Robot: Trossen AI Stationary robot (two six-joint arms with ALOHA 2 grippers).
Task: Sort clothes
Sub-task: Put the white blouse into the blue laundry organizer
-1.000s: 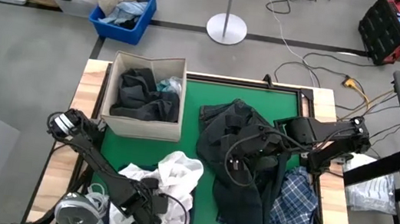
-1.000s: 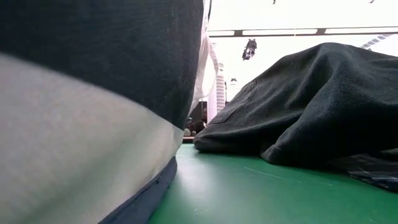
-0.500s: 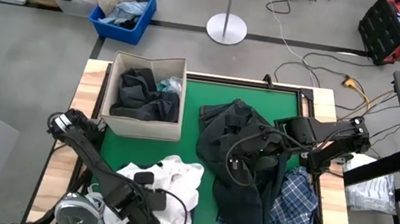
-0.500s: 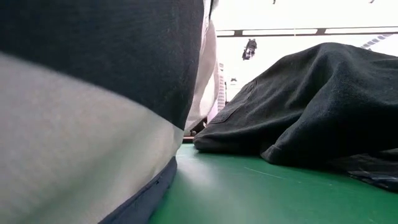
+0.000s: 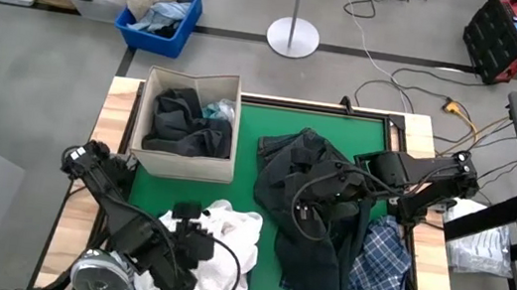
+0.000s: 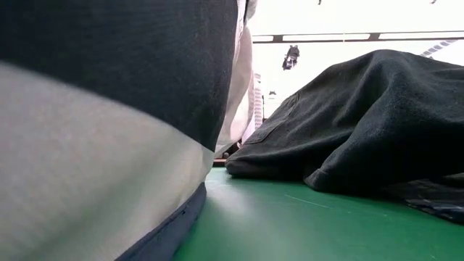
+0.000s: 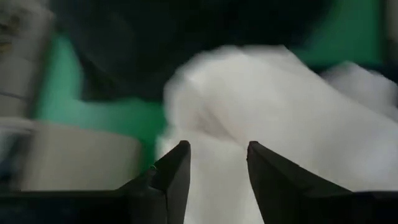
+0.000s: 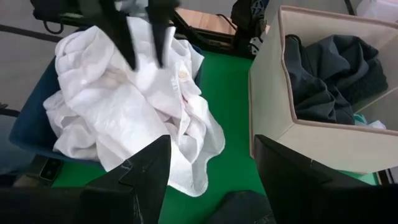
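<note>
Surface: green mat (image 5: 270, 207) on a wooden-edged table, grey floor around it, with a blue bin (image 5: 163, 14) of cloth bundles on the floor at the upper left of the high view.
White pile: white garments (image 5: 215, 245) lie heaped at the lower left of the mat, below the box.
Box: beige fabric box (image 5: 189, 123) in the upper left of the mat, already holding dark garments (image 5: 186, 125) and a bit of light teal cloth (image 5: 219, 111).
Dark heap: dark clothes (image 5: 313, 222) sprawl across the right half of the mat, with the plaid shirt (image 5: 380, 266) at their lower right edge.
Left gripper: left gripper (image 7: 217, 165) hangs just over the white pile, its fingers a narrow gap apart with white cloth showing between them; nothing is clamped that I can see.
Right gripper: right gripper (image 8: 211, 171) rests over the dark heap at centre right, fingers spread wide and empty.
Change: over the last second the left arm has swung from the lower edge of the white pile up towards its middle, and the pile's outline has shifted slightly; the right arm has not moved.
Meaning: likely the left arm is lining up on a white garment to lift; the dark heap, plaid shirt and whites are all unsorted.
Low view: blocked on the left by close fabric; the dark heap shows on the right.
</note>
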